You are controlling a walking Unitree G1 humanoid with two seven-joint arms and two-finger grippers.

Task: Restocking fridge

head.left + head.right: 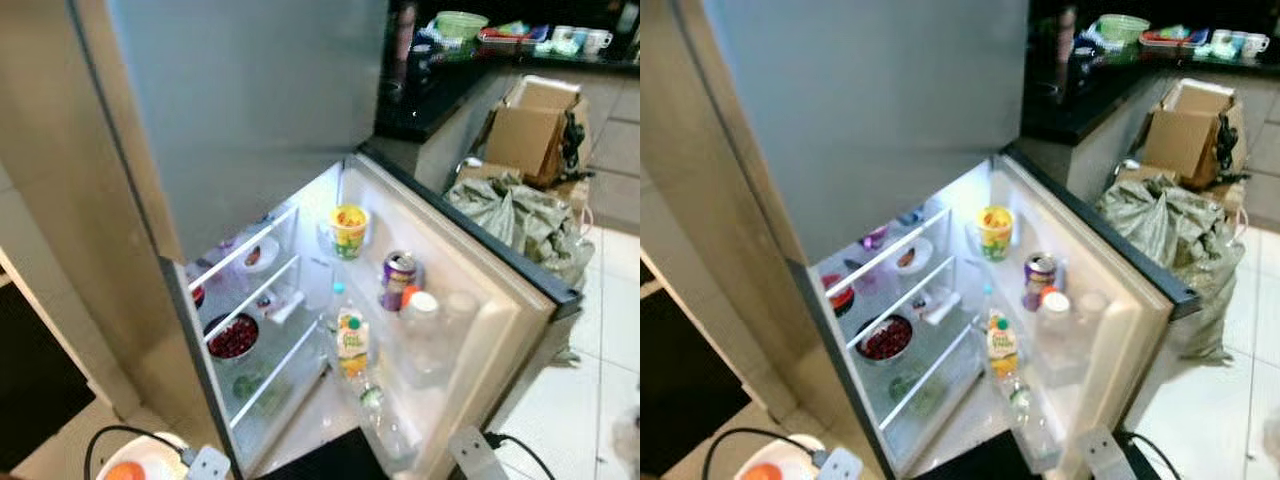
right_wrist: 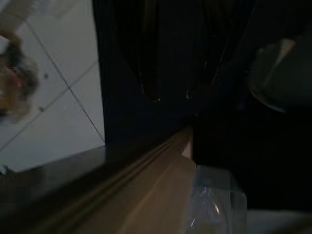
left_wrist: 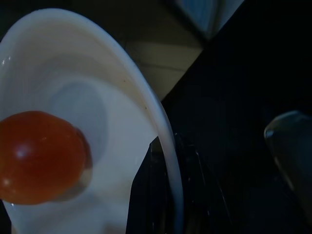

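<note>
Looking down from the head cameras: fridge (image 1: 300, 200) with lower door (image 1: 470, 300) swung open to the right, interior lit. Door racks hold a yellow cup (image 1: 349, 231), a purple can (image 1: 398, 280), a white-capped jar (image 1: 422, 318), a juice carton (image 1: 351, 340) standing upright with cap up, and a clear bottle (image 1: 385, 418) lying lowest in the door, neck toward the fridge body. Fridge shelves carry a bowl of red fruit (image 1: 233, 337), a small plate (image 1: 908, 257) one shelf above it, and greens (image 1: 258, 388) on the shelf under the bowl. Right of the door: a grey-green sack (image 1: 520, 222), and past it an open cardboard box (image 1: 535, 125) against a dark counter (image 1: 450, 80). Below the fridge's left edge, a white bowl (image 1: 140, 460) with an orange-red tomato (image 1: 125, 471) shows at frame bottom. Left wrist camera adds the detail: left gripper (image 3: 163, 195) has its black fingers closed over the bowl rim, one finger (image 3: 146, 190) outside the wall, rim running between them; tomato sits in the bowl well, beside the fingers, not touching them. Bowl is roughly level, mouth up. Right wrist camera is dark: right gripper (image 2: 170, 92) hangs over a door edge and floor tiles (image 2: 48, 97), finger tips slightly apart, nothing between them.
</note>
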